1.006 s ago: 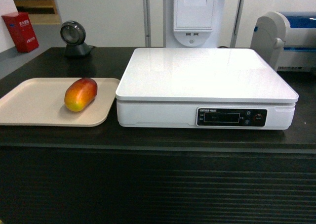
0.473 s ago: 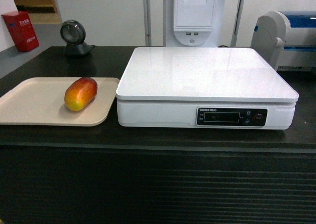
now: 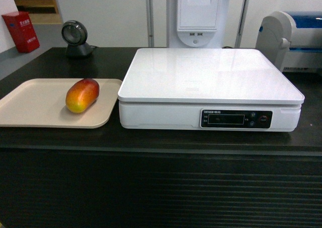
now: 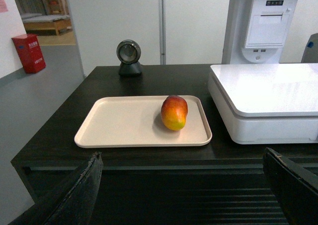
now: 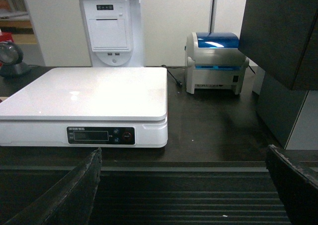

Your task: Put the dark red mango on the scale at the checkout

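The dark red mango lies on a beige tray on the black checkout counter, just left of the white scale. The scale's platform holds nothing. My left gripper hangs open in front of the counter's ribbed panel, short of the tray. My right gripper is open too, in front of the counter right of the scale's display. Neither gripper shows in the head view.
A round black scanner stands at the back left. A white receipt kiosk stands behind the scale, a blue-topped label printer at the back right. A dark cabinet rises at the far right. A red box stands beyond the counter.
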### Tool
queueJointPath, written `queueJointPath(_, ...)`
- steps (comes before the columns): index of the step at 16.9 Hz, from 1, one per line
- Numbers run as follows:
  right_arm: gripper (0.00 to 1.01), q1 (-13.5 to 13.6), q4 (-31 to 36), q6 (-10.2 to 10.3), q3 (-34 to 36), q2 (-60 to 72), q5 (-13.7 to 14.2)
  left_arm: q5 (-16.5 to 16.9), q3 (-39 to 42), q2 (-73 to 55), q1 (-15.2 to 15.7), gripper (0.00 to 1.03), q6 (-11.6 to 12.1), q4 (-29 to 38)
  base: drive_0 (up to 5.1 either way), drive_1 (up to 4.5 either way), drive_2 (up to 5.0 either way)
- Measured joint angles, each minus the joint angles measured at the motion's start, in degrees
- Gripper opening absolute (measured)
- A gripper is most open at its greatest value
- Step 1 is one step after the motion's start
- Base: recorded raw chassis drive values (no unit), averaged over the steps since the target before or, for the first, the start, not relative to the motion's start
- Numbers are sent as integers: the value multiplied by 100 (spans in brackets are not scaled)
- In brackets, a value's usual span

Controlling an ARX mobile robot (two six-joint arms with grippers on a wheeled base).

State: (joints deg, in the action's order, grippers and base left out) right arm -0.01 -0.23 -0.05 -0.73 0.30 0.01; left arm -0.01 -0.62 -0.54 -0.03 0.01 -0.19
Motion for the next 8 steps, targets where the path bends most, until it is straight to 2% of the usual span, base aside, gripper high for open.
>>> queueJointPath(8,98,0,0,0,0,0,0,0,0,0,0,98,0,0,0,0,0)
